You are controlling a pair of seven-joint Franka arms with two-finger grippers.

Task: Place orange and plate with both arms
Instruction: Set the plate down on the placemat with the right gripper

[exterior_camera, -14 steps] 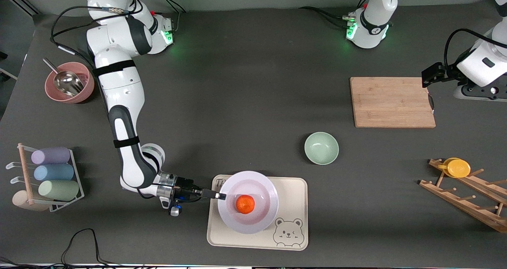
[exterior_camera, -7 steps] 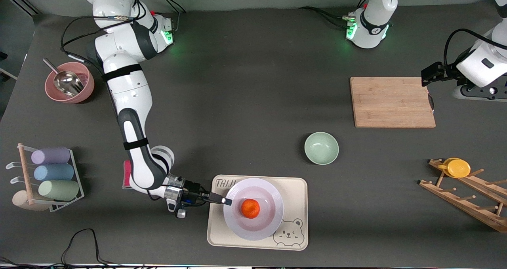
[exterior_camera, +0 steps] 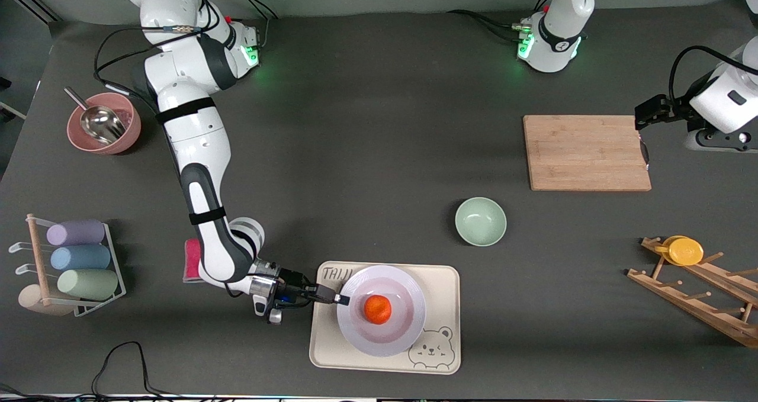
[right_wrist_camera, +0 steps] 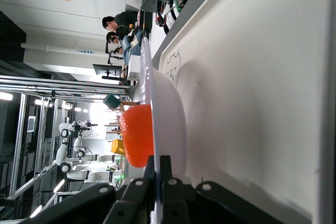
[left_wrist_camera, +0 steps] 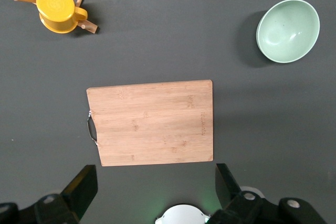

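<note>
- Cream rectangular tray with a bear drawing (exterior_camera: 441,283), sitting low centre in the front view, is carrying the round white glossy plate (exterior_camera: 408,331); the plate has stopped moving and is now lying flat on the tray.
- Right gripper (exterior_camera: 340,299) is pinching the plate's rim at the edge toward the right arm's end; right wrist view shows both fingers still clamped on that thin rim (right_wrist_camera: 157,179). Release looks like the next step, as I judge it.
- Left gripper (left_wrist_camera: 152,192), at the front view's right edge, is waiting with jaws spread wide over the bamboo cutting board (exterior_camera: 586,152).
- Small bright orange fruit (exterior_camera: 377,309) is resting in the plate's well.
- Pale green bowl (exterior_camera: 480,221) is standing empty.
- Pink bowl (exterior_camera: 127,138), upper left, is holding a metal scoop (exterior_camera: 100,122).
</note>
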